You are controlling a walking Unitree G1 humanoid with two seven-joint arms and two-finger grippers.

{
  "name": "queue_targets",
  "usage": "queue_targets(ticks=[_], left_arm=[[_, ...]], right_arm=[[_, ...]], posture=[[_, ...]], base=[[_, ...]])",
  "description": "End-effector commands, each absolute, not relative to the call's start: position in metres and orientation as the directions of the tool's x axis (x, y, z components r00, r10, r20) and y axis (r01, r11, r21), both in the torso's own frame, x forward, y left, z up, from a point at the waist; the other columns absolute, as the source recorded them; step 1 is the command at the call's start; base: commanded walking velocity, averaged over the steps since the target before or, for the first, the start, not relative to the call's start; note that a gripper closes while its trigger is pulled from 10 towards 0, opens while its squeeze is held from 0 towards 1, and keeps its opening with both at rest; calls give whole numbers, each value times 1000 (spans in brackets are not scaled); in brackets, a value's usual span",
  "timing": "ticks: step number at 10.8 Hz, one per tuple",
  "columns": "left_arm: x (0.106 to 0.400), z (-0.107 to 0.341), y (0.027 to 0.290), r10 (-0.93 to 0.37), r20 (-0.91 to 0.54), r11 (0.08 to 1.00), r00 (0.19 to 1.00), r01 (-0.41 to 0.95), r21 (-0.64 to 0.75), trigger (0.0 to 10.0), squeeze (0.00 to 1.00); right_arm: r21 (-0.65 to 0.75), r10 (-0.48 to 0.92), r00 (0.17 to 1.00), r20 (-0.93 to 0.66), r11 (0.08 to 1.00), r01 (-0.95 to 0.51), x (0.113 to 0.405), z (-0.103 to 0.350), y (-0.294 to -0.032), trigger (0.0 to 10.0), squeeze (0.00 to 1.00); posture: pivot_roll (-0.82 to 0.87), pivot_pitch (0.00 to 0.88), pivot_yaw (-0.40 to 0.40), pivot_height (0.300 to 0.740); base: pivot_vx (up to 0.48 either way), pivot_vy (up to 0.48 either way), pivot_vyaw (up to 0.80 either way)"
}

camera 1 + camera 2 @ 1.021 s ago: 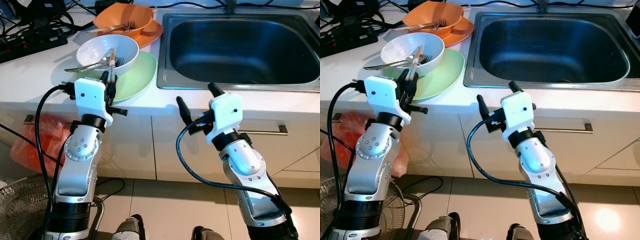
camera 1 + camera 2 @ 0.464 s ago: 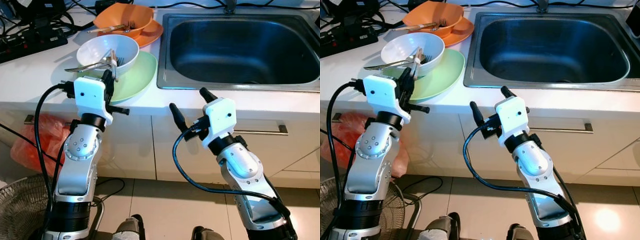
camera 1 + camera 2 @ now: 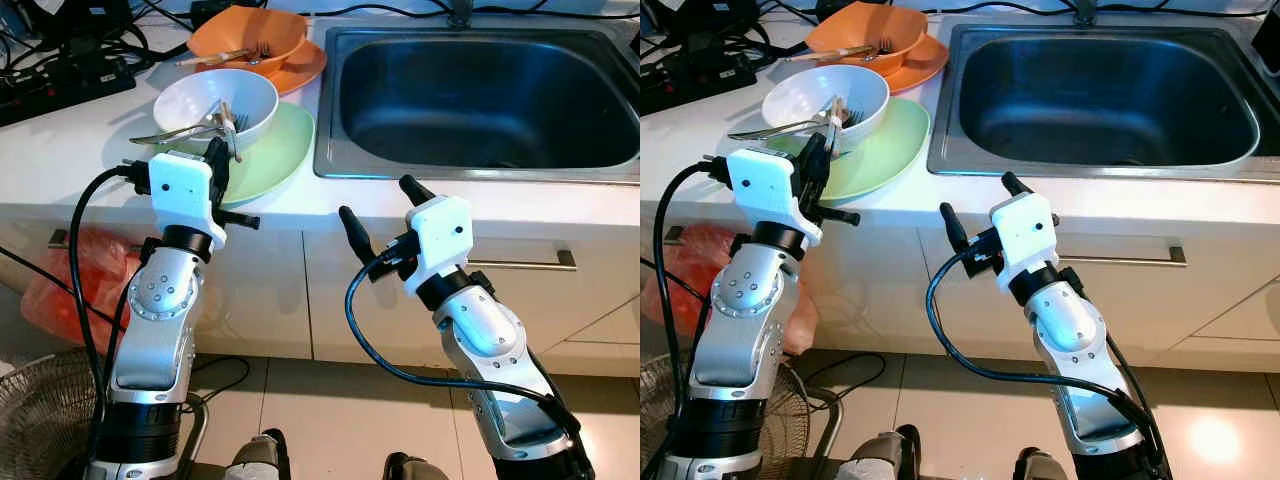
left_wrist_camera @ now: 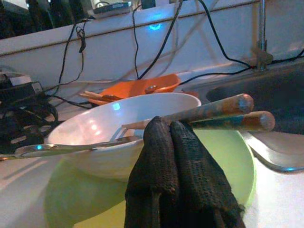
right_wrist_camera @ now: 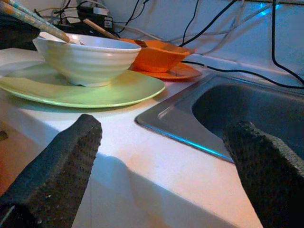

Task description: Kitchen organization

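A white bowl point(image 3: 215, 103) stands on a green plate point(image 3: 270, 150) on the counter, left of the steel sink point(image 3: 330, 165). A metal fork point(image 3: 170, 133) rests in the bowl with its handle over the rim. My left gripper point(image 3: 218, 160) is at the bowl's near rim, shut on nothing, its tips against a pair of wooden chopsticks point(image 4: 223, 111) whose ends stick out over the bowl. My right gripper point(image 3: 376, 198) hangs open with nothing between its fingers, in front of the counter edge just below the sink's near left corner.
Behind the white bowl, an orange bowl point(image 3: 245, 35) with utensils sits on an orange plate point(image 3: 305, 65). A power strip and cables point(image 3: 60, 85) lie at the back left. Below the counter are cabinet fronts with a drawer handle point(image 3: 530, 265), a red bag point(image 3: 80, 280) and a wire fan guard point(image 3: 35, 420).
My right gripper has shifted a little left. The chopsticks at my left gripper's fingertips have tilted slightly over the bowl. Little has moved in the last half second.
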State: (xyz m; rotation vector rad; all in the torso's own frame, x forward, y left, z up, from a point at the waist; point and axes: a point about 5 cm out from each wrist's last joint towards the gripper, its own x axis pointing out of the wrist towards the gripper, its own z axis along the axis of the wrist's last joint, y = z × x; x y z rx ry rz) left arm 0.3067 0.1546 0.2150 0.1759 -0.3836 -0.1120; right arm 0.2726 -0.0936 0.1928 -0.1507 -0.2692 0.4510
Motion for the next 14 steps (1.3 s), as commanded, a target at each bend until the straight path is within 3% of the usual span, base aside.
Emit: queue_targets(ticks=[1,2,6,9,14], left_arm=[[305,212,157,-126,353,975,927,51,214,10000,369],[303,211,156,-139,353,976,925,68,206,10000,1000],[299,208,154,-169,356,971,919,93,221,10000,1000],[296,210,145,-313,379,879,871,114,464,10000,1000],[303,211,156,-288,390,869,874,68,490,10000,1000]], right_arm=[[-205,453,861,234,888,-411,271,194,-93,10000,0],[-204,454,860,233,888,-413,272,194,-93,10000,0],[-207,457,859,233,886,-415,272,194,-93,10000,0],[-207,455,859,234,887,-413,273,194,-92,10000,0],[-204,450,862,232,889,-409,272,194,-93,10000,0]], posture=[[42,171,54,740],[44,171,54,740],[43,171,51,740],[46,172,51,740],[45,171,53,740]], base=[[0,0,0],[0,0,0],[0,0,0],[0,0,0],[0,0,0]])
